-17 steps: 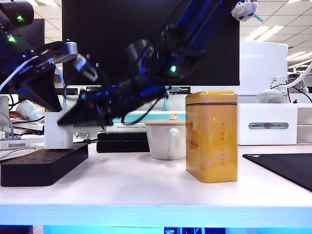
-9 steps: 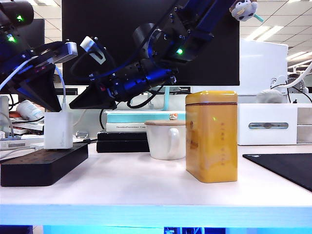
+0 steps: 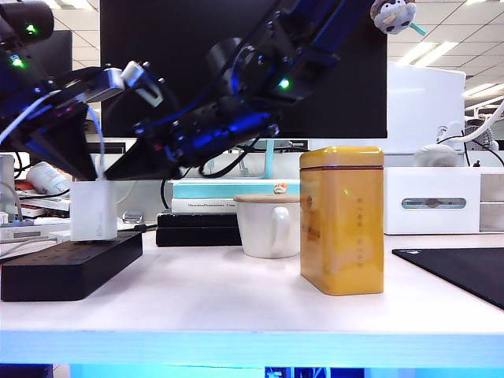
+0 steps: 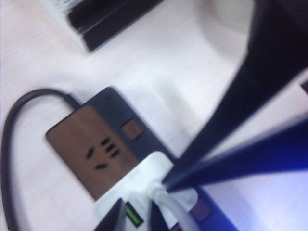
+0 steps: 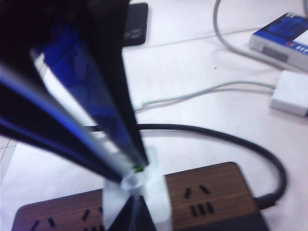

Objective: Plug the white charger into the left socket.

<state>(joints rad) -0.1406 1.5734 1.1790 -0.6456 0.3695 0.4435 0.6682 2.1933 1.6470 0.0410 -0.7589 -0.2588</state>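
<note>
On the left end of the bench (image 3: 236,307) we have the charger (image 3: 94,209) standing upright on top of the black strip (image 3: 69,266), its thin cable (image 3: 100,153) rising from its top toward our left gripper (image 3: 75,169). Our left fingers (image 3: 67,153) hover right over the block, close together at the cable; whether they actually pinch it or the block we can't tell, though the left wrist view has dark tips straddling the charger's (image 4: 144,192) top edge. Reaching across from the right, our right gripper (image 3: 130,171) has its fingers shut, tips pressed together, and the right wrist view puts that closed point right down on the charger (image 5: 139,197) where the cable leaves it. So this reads to us as the seating push: the block sits over the strip's (image 5: 202,192) socket, but we can't see the prongs, so how deep they are stays unknown. To do it well, we press straight down along the charger's upright axis, not at the slant the right arm comes in on, or the block may tip and jam. Left hand should only steady it and keep the cable slack, not pull up. The strip is loose on the bench, so gentle, even force; a sideways shove could slide it. The mug (image 3: 268,226) and yellow tin (image 3: 342,220) stand well apart, no worry there.
</note>
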